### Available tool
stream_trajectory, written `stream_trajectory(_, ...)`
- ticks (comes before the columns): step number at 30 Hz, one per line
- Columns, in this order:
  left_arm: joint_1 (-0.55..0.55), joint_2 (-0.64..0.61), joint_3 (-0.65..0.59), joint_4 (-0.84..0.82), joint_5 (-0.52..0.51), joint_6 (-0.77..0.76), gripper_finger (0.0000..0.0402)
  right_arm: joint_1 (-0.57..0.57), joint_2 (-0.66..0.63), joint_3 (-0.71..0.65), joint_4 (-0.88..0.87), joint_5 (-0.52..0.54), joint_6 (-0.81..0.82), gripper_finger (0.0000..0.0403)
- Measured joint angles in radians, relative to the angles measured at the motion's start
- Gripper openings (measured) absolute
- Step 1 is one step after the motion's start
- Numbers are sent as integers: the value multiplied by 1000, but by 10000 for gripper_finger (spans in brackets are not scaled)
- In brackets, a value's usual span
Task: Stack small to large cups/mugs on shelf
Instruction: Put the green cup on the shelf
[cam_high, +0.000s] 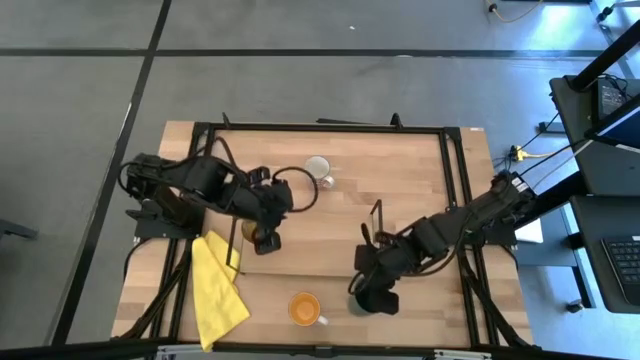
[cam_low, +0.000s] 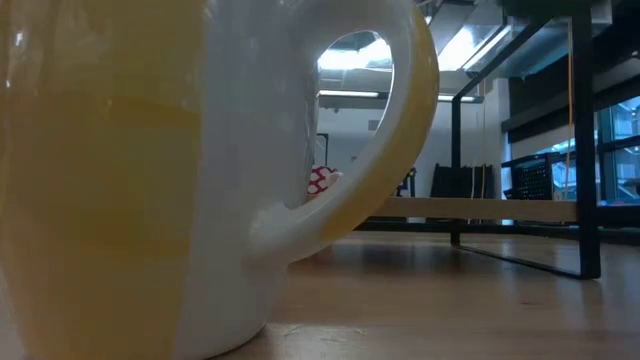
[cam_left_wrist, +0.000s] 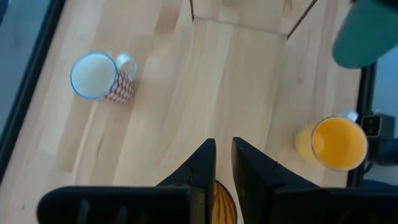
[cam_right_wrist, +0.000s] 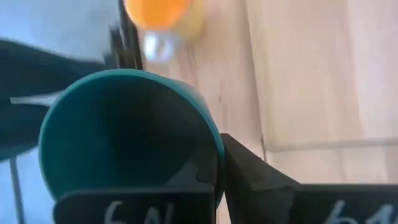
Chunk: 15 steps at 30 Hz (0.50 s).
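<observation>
My left gripper (cam_high: 266, 236) is over the left end of the shelf (cam_high: 310, 250), nearly closed above the amber tumbler (cam_left_wrist: 223, 204), of which only a sliver shows between its fingers. My right gripper (cam_high: 372, 298) is near the table's front edge, right of the orange mug (cam_high: 304, 308), shut on the dark green cup (cam_right_wrist: 124, 137). The orange mug stands upright on the table and fills the low view (cam_low: 150, 170). The white mug (cam_high: 318, 167) stands upright on the table beyond the shelf and also shows in the left wrist view (cam_left_wrist: 96, 76). My left gripper has the amber tumbler below its two nearly closed, empty fingers. The fingers hide most of the tumbler, so how it sits cannot be told. My right gripper holds the green cup by its rim wall (cam_right_wrist: 214, 155), one finger inside the cup and one outside. The cup's mouth faces the wrist camera.
A yellow cloth (cam_high: 216, 290) lies at the table's front left. The shelf's black wire frames stand at its left end (cam_high: 236, 240) and right end (cam_high: 377, 214). The table's black frame rails (cam_high: 455, 190) run along its edges.
</observation>
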Motion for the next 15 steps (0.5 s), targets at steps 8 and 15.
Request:
stream_trajectory(8, -61, 0, -56, 0, -13, -44, 47, -147, -1, 35, -21, 104, -98, 7)
stream_trajectory(15, -84, 0, -56, 1, -28, -78, 47, -294, 0, -43, -60, 92, -158, 9)
